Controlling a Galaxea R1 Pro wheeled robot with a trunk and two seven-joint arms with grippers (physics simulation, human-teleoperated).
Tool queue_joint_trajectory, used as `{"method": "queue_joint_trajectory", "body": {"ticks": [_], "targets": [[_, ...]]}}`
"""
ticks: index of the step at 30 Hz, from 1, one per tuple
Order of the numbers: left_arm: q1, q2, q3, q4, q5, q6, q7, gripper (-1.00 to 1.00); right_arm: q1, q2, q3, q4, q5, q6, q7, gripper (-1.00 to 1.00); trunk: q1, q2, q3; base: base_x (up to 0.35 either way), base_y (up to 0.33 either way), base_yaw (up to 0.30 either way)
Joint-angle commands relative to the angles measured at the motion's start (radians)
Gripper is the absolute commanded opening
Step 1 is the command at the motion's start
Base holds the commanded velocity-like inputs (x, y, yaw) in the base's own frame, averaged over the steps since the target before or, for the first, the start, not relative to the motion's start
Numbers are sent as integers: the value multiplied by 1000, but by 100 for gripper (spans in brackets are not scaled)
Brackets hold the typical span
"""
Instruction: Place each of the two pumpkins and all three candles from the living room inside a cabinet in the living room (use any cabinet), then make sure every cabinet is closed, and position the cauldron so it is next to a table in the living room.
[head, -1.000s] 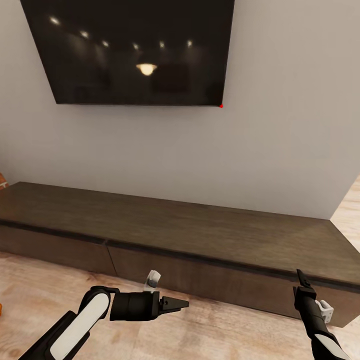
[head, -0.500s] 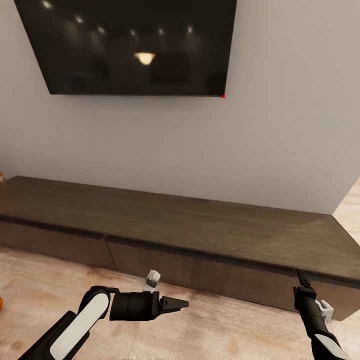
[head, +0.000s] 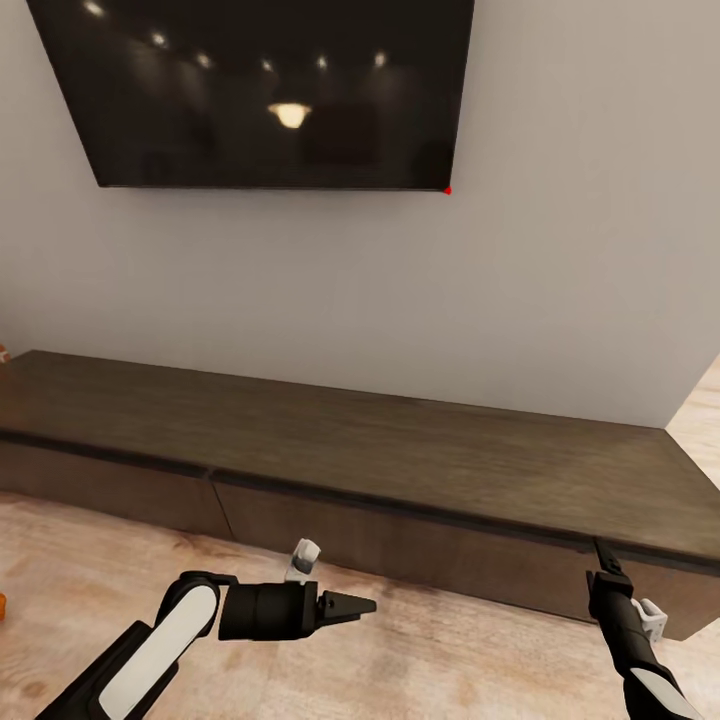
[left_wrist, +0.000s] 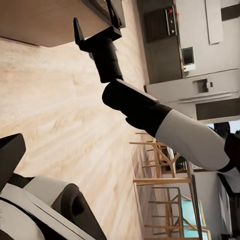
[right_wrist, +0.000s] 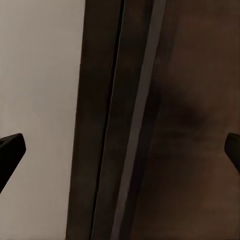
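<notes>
Right gripper is reaching up to the front of the cabinet, its tip lying against the dark groove under the cabinet's top edge, near the cabinet's right end. In the right wrist view its two fingertips are sitting at opposite edges of the picture, spread wide apart, with nothing between them but the cabinet's groove and front panel. The same gripper is showing in the left wrist view, its two dark prongs parted at the cabinet's edge.

Left gripper is hovering over the wooden floor in front of the cabinet's middle panel, pointing sideways toward the right arm and clear of the cabinet. Its fingers are appearing as one tapering point, so whether they are parted or together cannot be told.

The cabinet is standing against the grey wall, its front panels sitting flush and its flat top bare. A dark television is hanging on the wall above the cabinet's left half. A small orange patch is showing at the picture's edge on the floor, in front of the cabinet; what it is cannot be told.
</notes>
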Motion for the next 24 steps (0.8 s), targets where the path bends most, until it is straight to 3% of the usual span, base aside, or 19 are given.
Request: {"method": "queue_joint_trajectory", "body": {"ticks": [1,11,24], "targets": [[-1,1,3,0,-2,1,-5,100,-1,-2,1,1,-10,7,5,100,0,-1,-5,0,0,0],[-1,1,10,0,-2,1,-5,100,-1,-4,1,0,-9,7,6,100,4,-2,-36,0,0,0],[-1,1,10,0,-2,1,-5,100,-1,-4,1,0,-8,6,6,100,4,-2,-36,0,0,0]]}}
